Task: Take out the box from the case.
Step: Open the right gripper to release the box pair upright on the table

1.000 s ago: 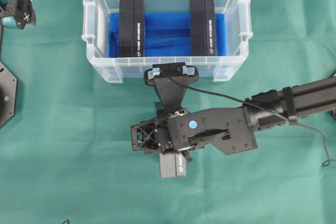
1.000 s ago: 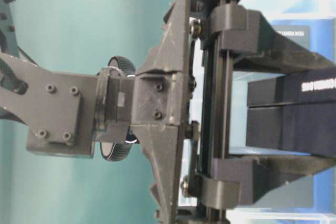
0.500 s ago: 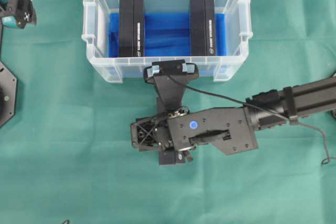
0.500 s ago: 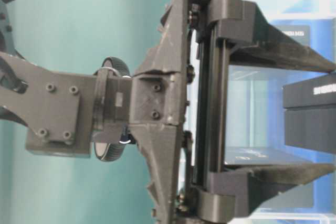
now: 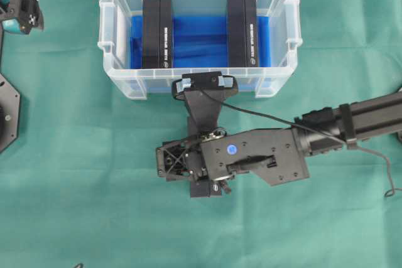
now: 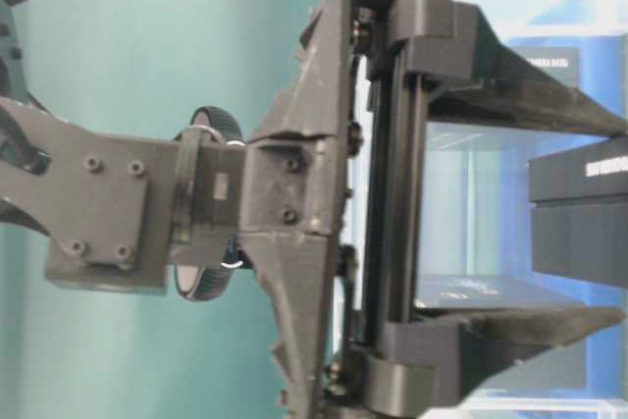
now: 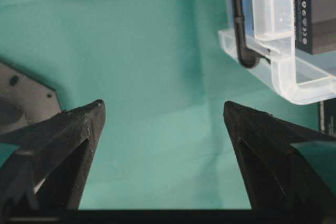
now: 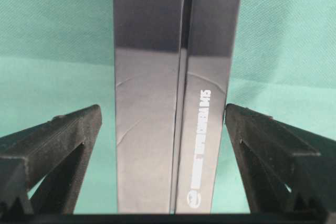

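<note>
Green cloth (image 8: 52, 35); box (image 8: 173, 103) between spread jaws.

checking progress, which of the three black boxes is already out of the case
The black box on the green cloth between the right gripper's open jaws. The other two lie inside the case.

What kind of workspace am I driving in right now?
Probably a robot test bench: a green cloth covers the table, a clear plastic case holds black boxes, and two robot arms work over it.
</note>
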